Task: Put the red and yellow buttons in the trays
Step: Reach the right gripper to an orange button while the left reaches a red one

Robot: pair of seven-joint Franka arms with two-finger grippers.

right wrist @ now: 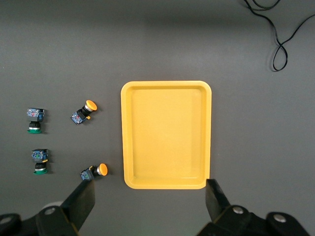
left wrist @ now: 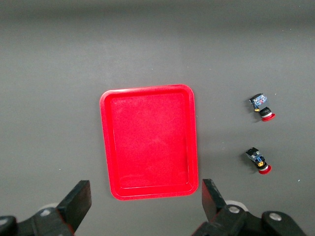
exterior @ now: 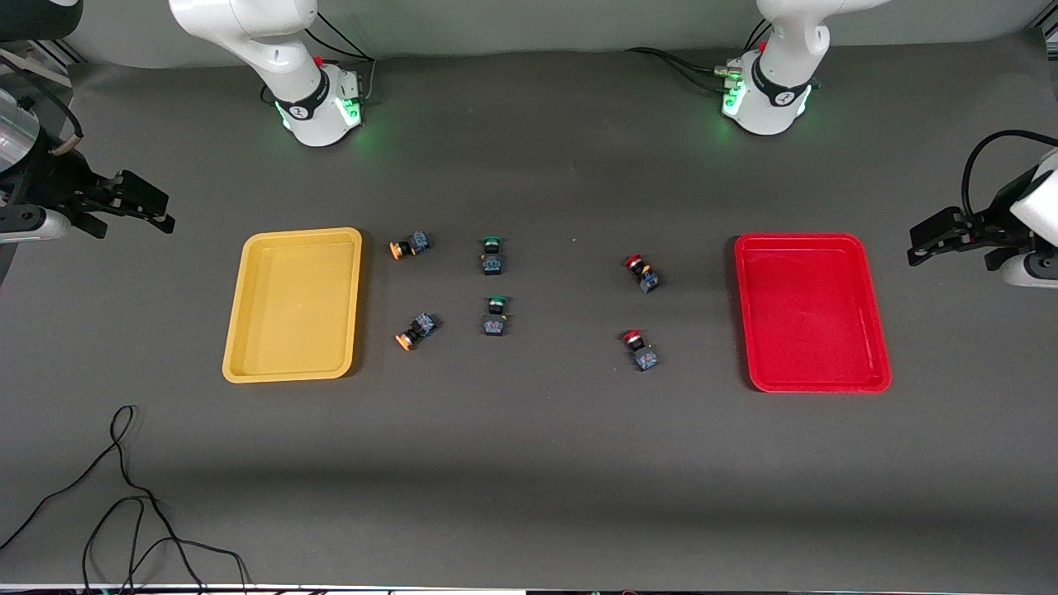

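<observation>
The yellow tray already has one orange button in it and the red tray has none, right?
Not quite. The yellow tray has none either: the front view shows both orange-capped buttons lying on the table beside it, toward the middle. The red tray is indeed empty, as the left wrist view shows.

Grey table (exterior: 529, 463). Yellow tray (exterior: 293, 306), red tray (exterior: 810, 312). Two orange-yellow-capped buttons (exterior: 411, 244) (exterior: 416, 330), two red-capped buttons (exterior: 641, 273) (exterior: 639, 348), two green-capped switches (exterior: 493, 255) (exterior: 495, 316), all on black-and-blue bodies. Black cable (exterior: 124, 496). White arm bases glowing green (exterior: 318, 107) (exterior: 764, 95).
</observation>
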